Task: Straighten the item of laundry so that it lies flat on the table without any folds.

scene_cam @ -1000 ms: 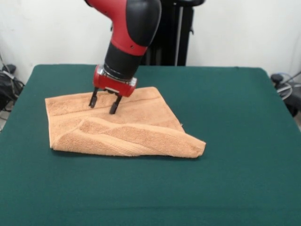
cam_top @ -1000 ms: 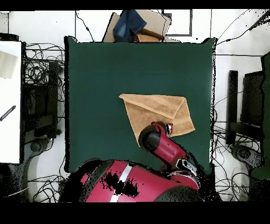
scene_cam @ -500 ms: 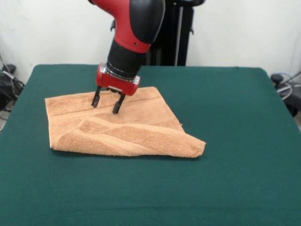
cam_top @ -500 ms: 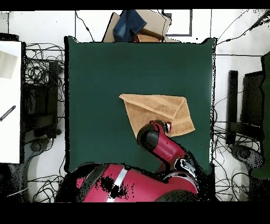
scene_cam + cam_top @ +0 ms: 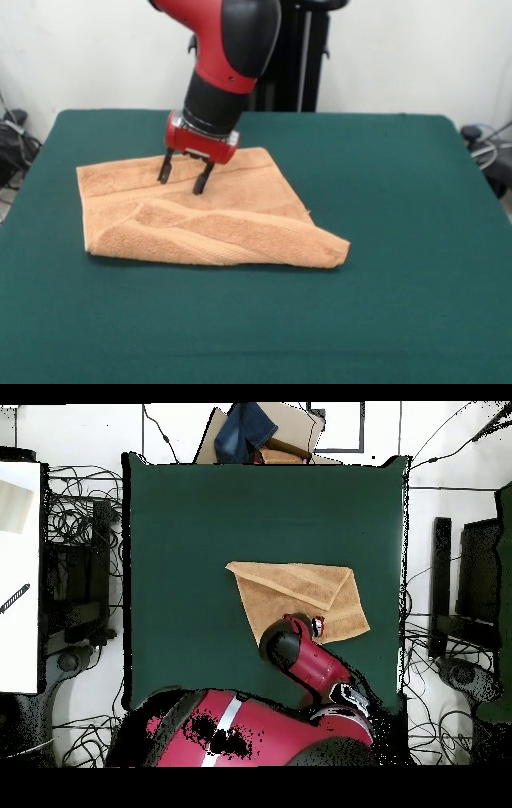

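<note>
Peach-orange towel (image 5: 210, 220) on dark green table (image 5: 400, 304), red-black arm (image 5: 228, 48)

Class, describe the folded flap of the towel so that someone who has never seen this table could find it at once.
Start at the green table, then the peach-orange towel left of its middle. The flap is the raised doubled layer along the towel's near edge, ending in a point at the right, away from the open pincer.

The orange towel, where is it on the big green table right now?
In the front view, the towel lies folded on the table, left of the middle. The open gripper hangs just over its far part.
</note>
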`<control>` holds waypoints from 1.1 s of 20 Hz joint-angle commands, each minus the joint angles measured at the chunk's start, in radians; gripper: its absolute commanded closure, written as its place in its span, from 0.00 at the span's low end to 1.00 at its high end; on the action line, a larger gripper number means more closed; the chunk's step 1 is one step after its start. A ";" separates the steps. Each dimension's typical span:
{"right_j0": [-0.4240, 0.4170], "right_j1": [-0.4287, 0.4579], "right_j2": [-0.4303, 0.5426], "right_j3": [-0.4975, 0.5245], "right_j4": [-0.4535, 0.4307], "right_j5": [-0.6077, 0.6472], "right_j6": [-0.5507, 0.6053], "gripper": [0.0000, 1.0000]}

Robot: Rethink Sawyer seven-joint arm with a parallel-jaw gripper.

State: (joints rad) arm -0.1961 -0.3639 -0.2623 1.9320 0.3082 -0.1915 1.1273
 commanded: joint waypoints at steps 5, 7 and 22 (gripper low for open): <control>0.009 0.072 0.090 -0.059 0.055 -0.003 0.287 0.00; 0.006 0.078 0.095 -0.056 0.050 -0.017 0.293 0.00; 0.126 0.008 -0.005 -0.086 0.170 0.169 0.253 0.00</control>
State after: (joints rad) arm -0.1151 -0.3529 -0.2857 1.9208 0.3930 -0.1699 1.1273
